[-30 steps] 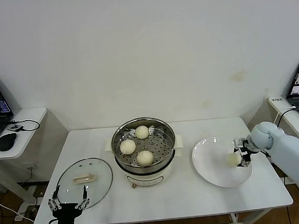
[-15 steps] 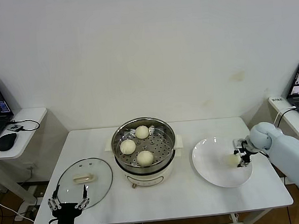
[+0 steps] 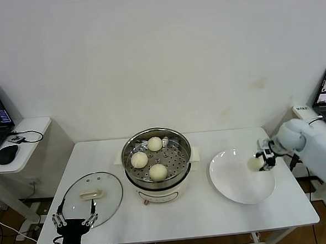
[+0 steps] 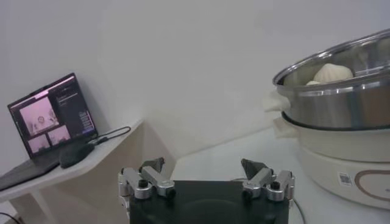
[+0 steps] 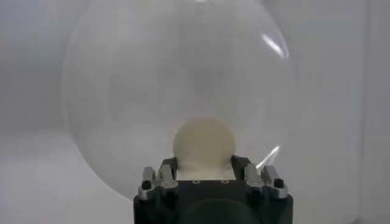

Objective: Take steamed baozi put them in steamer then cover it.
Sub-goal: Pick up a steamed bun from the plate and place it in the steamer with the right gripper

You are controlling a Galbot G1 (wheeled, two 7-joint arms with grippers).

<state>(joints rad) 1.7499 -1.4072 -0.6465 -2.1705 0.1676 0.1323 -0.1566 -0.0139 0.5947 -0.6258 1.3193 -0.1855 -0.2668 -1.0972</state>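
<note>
Table [image 3: 213, 218], steamer [image 3: 157, 155] at centre, upright, open top, three buns [image 3: 157, 171] on its tray. Plate [image 3: 233, 187] to the right, flat. Right gripper [image 3: 263, 161] reaches in from the right above the plate's far right edge, clamped on fourth bun [image 3: 255, 164], round, no long axis. Left gripper [image 3: 75, 221] parked near left, by lid [image 3: 93, 195], fingers spread wide.

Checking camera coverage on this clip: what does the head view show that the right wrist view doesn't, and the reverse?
Only the head view shows the steamer holding three baozi, the glass lid lying on the table, and the open left gripper parked near the table's front edge. Only the right wrist view shows close up how the fingers flank the bun. Both show the right gripper shut on the fourth baozi above the white plate.
</note>
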